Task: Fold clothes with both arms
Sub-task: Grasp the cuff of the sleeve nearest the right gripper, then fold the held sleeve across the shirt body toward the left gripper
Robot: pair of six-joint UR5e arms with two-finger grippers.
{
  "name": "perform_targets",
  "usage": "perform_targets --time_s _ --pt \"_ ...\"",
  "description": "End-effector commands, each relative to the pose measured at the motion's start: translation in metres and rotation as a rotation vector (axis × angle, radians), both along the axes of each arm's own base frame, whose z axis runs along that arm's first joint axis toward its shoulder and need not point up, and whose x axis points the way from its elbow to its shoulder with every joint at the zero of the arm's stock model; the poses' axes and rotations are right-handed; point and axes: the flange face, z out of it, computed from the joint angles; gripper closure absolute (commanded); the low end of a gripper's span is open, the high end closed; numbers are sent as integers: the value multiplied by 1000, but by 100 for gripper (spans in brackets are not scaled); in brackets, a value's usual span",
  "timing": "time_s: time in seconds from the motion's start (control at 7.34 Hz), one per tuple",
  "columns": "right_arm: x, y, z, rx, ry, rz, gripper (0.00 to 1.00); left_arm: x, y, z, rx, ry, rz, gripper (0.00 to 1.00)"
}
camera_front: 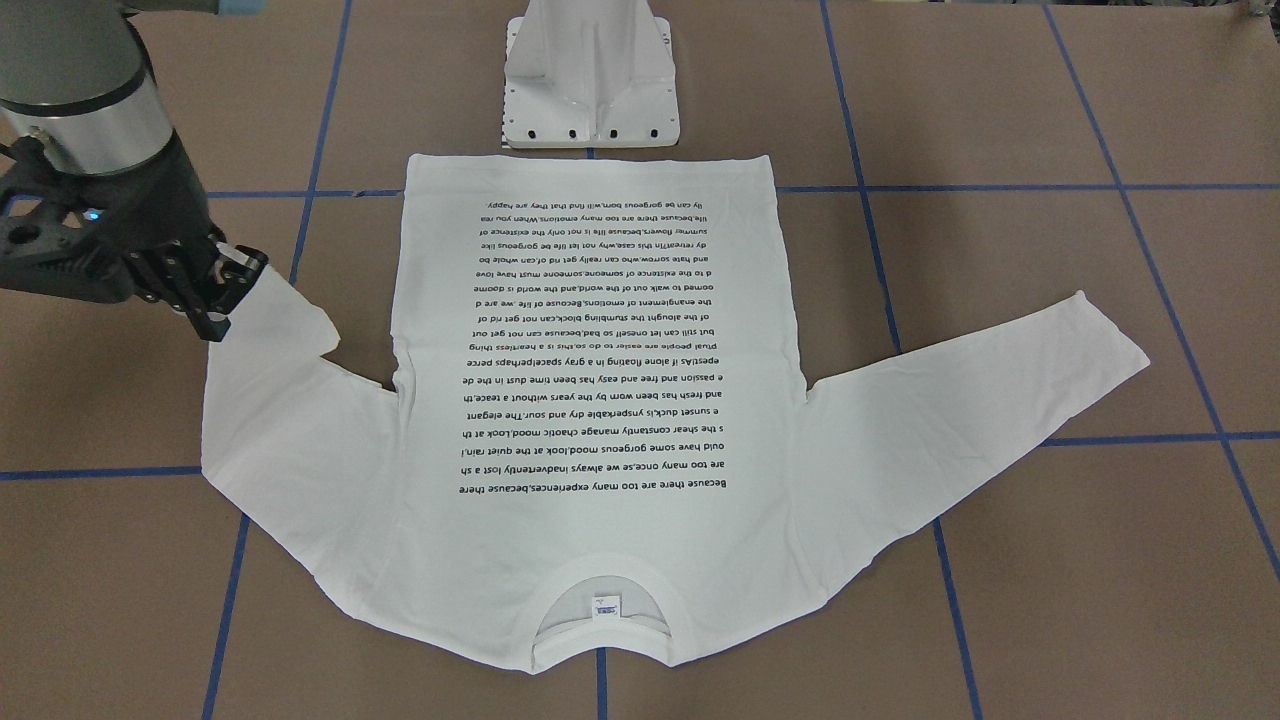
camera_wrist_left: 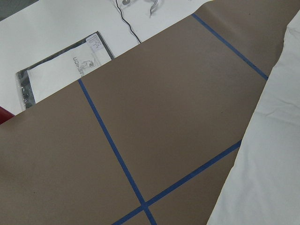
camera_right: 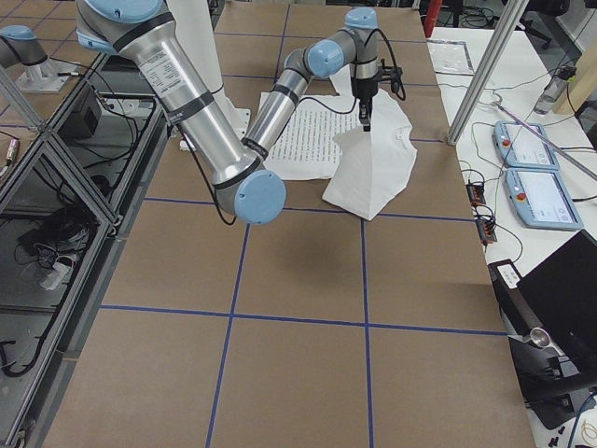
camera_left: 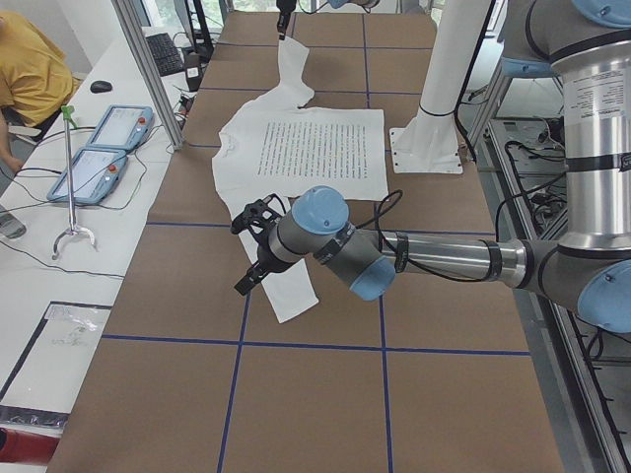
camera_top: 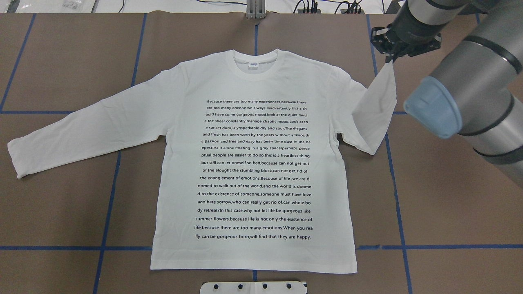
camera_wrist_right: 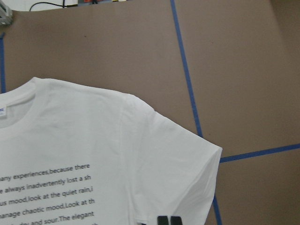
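Pinching one sleeve (camera_top: pixel 378 106) of one T-shirt (camera_top: pixel 253 163): right gripper (camera_top: pixel 391 59); other sleeve (camera_top: pixel 81 130) flat.

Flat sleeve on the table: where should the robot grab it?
Pinch the flat sleeve at its cuff, coming down from above on the outer side. It lies flat, stretched away from the T-shirt body, so the cuff's edge is free.

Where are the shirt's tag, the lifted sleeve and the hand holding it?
tag (camera_top: pixel 253 64), overhead view, its middle.
lifted sleeve (camera_top: pixel 380 98), overhead view, hanging cloth.
right hand (camera_top: pixel 391 58), overhead view, between its fingertips.
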Motion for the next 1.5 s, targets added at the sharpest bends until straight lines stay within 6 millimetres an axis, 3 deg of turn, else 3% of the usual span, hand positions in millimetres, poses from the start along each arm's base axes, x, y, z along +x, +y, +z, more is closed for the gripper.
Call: perform_targets --time_s 0.0,0.14,0.27,0.41,0.55,0.68,0.82,1.09,1.23,1.36 --pt "-88 -28 -110 -36 -25 10 100 0 0 1 -4 0 -1 0" --pt "-147 -32 -158 -46 -20 36 100 0 0 4 -10 0 -2 0" --pt "-207 -34 -185 -35 -50 70 100 0 -1 8 -16 0 0 0" --pt "-274 -27 -195 11 -62 86 100 0 -1 12 -23 0 -2 0" --pt "-324 -9 -187 64 -96 99 100 0 0 15 -29 1 -1 0" --pt "-349 2 -182 97 -96 102 100 0 0 16 -32 0 -2 0" --pt "-359 11 -186 118 -103 102 100 0 -1 19 -37 -1 -1 0" --pt "-380 -1 -204 131 -109 116 100 0 -1 22 -42 -1 -1 0" --pt "-382 -2 -210 148 -143 120 86 0 -1 22 -42 1 0 0" --pt "-382 -4 -210 148 -144 142 22 0 -1 22 -42 1 0 0"
